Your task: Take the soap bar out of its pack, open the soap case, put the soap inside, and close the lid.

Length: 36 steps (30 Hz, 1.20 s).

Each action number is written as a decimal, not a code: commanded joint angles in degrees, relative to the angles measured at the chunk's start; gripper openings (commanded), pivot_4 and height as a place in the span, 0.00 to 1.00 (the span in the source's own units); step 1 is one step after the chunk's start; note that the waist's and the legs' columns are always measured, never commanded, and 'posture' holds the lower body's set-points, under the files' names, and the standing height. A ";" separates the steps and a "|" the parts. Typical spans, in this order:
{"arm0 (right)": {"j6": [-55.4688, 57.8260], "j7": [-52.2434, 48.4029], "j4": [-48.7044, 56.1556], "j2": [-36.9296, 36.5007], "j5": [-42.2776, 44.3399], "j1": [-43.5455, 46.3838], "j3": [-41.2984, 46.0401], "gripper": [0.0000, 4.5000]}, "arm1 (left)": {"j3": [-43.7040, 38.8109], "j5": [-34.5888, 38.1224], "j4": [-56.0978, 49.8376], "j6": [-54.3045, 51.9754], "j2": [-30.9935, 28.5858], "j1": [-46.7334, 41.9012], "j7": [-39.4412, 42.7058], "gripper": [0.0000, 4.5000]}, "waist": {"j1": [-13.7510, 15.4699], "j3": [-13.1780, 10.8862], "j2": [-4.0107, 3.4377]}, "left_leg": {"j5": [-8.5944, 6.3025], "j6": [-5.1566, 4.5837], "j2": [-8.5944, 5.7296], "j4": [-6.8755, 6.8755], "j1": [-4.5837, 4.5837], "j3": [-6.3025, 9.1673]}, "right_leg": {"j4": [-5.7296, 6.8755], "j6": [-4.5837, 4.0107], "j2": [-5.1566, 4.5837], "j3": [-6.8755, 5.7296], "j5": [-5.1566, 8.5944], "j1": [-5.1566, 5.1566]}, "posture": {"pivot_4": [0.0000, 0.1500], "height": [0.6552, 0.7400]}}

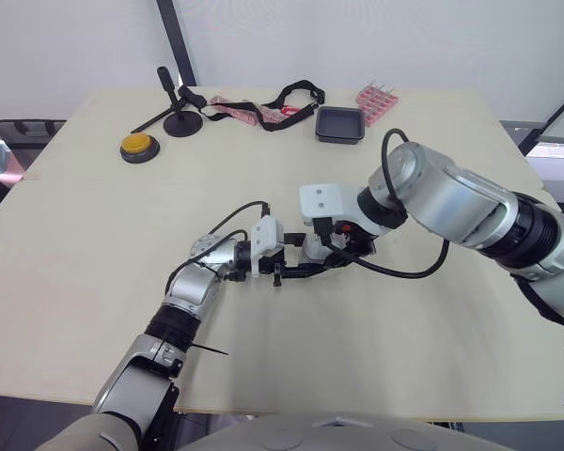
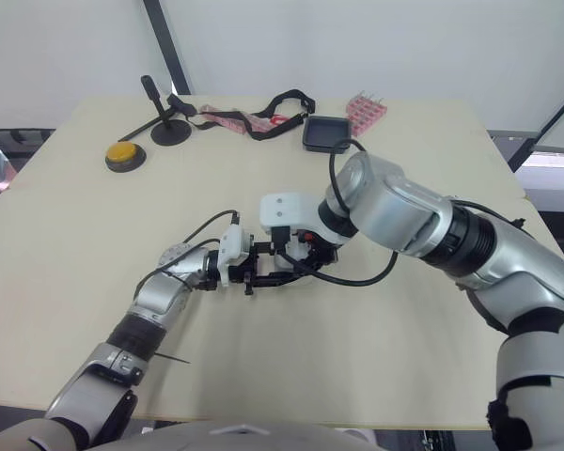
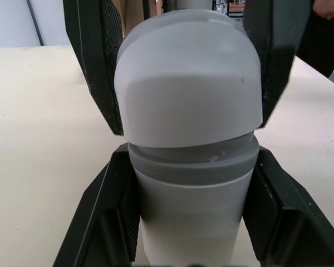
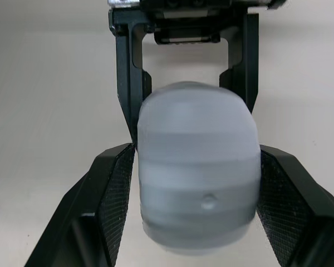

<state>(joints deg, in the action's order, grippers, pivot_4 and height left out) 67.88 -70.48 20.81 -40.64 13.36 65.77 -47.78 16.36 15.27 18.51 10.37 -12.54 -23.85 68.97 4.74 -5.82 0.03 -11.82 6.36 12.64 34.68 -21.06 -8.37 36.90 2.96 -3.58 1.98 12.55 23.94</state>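
Observation:
A pale grey soap case with rounded ends hangs just above the middle of the table, and only my left gripper holds it. My left gripper is shut on one half of it, its black pads pressing both sides. My right gripper is part open around the other half, coming from above. A seam between the two halves shows in the left wrist view. In the left eye view the case is mostly hidden between the two grippers. I cannot see the inside of the case.
At the table's far side stand a black square tray, a pink pack, a black strap over a red-and-white wrapper, a black stand and a yellow button. Bare tabletop surrounds the grippers.

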 commanded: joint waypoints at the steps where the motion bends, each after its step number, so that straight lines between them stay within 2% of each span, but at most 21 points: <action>1: -0.36 -0.19 2.02 -1.44 1.11 -0.54 2.28 0.73 | -0.15 -0.70 -0.38 -0.27 -0.61 0.63 -0.40 0.43 | 0.00 0.00 0.00 | 0.00 0.00 0.00 0.00 0.00 0.00 | 0.00 0.00 0.00 0.00 0.00 0.00 | 1.00 1.00; 18: -1.08 1.74 4.53 -7.57 1.03 -7.34 4.59 0.73 | -0.03 -0.53 -1.11 -0.65 -1.08 0.83 0.03 0.43 | 0.13 -0.01 0.02 | -0.01 0.01 0.01 -0.04 -0.02 0.00 | -0.10 0.00 0.02 0.00 0.00 -0.01 | 1.00 1.00; 25: -3.14 2.94 3.93 -12.15 0.98 -13.62 8.70 0.73 | -0.01 -0.39 -1.76 -1.10 -1.27 0.97 0.04 0.43 | 0.10 -0.02 0.03 | -0.02 0.01 0.02 -0.06 -0.02 0.00 | -0.15 0.00 0.03 0.01 0.00 -0.02 | 1.00 1.00; 30: -7.74 6.95 1.64 -11.58 4.29 -24.96 21.41 0.73 | -0.34 0.22 -2.34 -1.65 -1.50 1.22 0.18 0.43 | 0.18 -0.01 0.06 | -0.02 0.01 0.05 -0.07 -0.03 -0.01 | -0.18 0.00 0.04 0.02 0.00 -0.01 | 1.00 1.00; 34: -20.94 7.08 -1.23 -12.87 6.10 -38.98 33.33 0.73 | -0.81 1.20 -2.81 -2.12 -2.05 1.77 0.70 0.43 | 0.67 -0.01 0.08 | -0.05 0.00 0.08 -0.09 -0.10 0.00 | -0.33 -0.01 0.03 -0.03 0.01 -0.03 | 1.00 1.00; 36: -27.81 6.70 -2.67 -11.69 7.56 -45.51 39.18 0.61 | -0.88 1.52 -2.87 -2.14 -2.26 1.98 0.93 0.43 | 0.70 -0.01 0.08 | -0.08 -0.03 0.09 -0.10 -0.13 0.00 | -0.39 -0.02 0.02 -0.05 0.01 -0.02 | 1.00 1.00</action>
<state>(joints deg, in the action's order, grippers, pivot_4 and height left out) 45.56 -63.35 18.33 -52.32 19.45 21.52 -13.81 16.30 16.68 16.22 8.56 -13.72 -22.52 69.38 5.44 -5.83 0.11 -11.99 6.17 12.75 34.57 -21.20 -8.38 36.48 2.94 -3.58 1.94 12.56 23.93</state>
